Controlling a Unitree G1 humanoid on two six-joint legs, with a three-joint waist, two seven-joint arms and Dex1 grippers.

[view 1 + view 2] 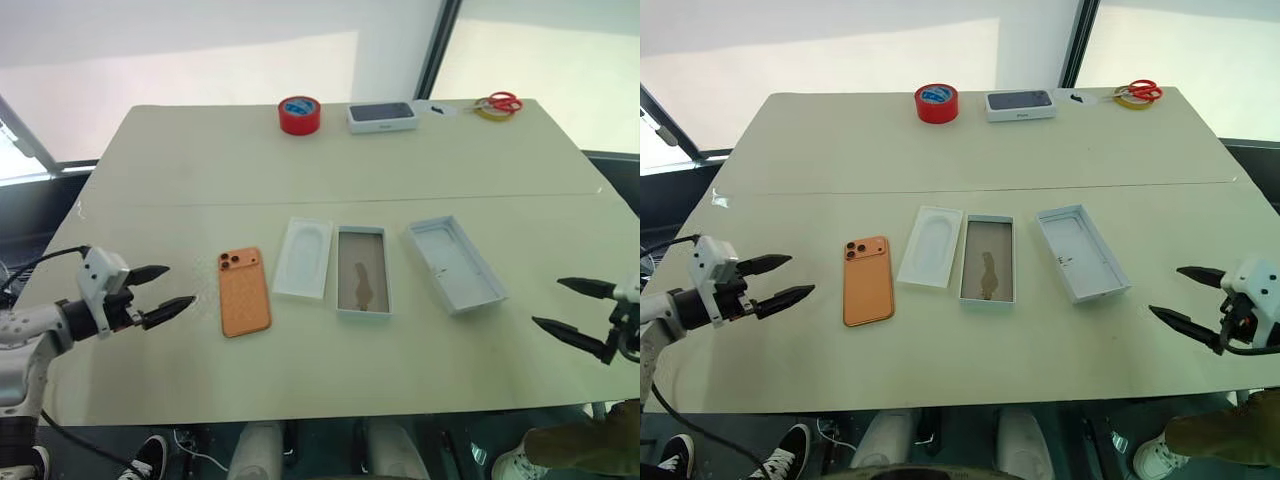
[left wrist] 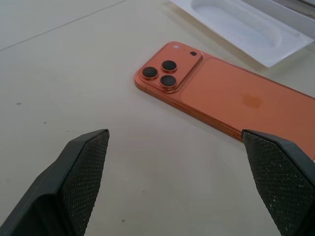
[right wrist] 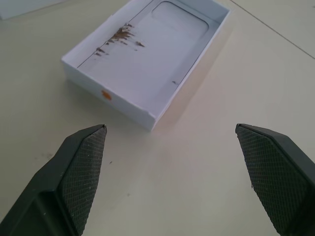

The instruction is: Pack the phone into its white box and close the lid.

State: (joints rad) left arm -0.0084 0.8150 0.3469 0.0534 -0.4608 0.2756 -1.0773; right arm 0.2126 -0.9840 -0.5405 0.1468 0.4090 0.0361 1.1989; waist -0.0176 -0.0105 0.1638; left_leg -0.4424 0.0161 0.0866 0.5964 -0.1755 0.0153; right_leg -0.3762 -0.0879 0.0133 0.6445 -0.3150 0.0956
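The orange phone (image 1: 245, 291) lies face down on the table, its three lenses at the far corner (image 2: 162, 74). The white box (image 1: 362, 272), with a tan floor and a dark squiggle, sits right of it past a white insert. The lid (image 1: 455, 264) lies open side up further right, its pale inside seen in the right wrist view (image 3: 147, 54). My left gripper (image 1: 162, 291) hovers open just left of the phone, nothing between its fingers (image 2: 81, 172). At the table's right edge my right gripper (image 1: 574, 312) is open and empty, pointing toward the lid.
A thin white moulded insert (image 1: 303, 257) lies between phone and box. At the far edge stand a red tape roll (image 1: 299, 114), a closed white box with a dark top (image 1: 381, 116), and red-handled scissors with a yellow tape ring (image 1: 496, 104).
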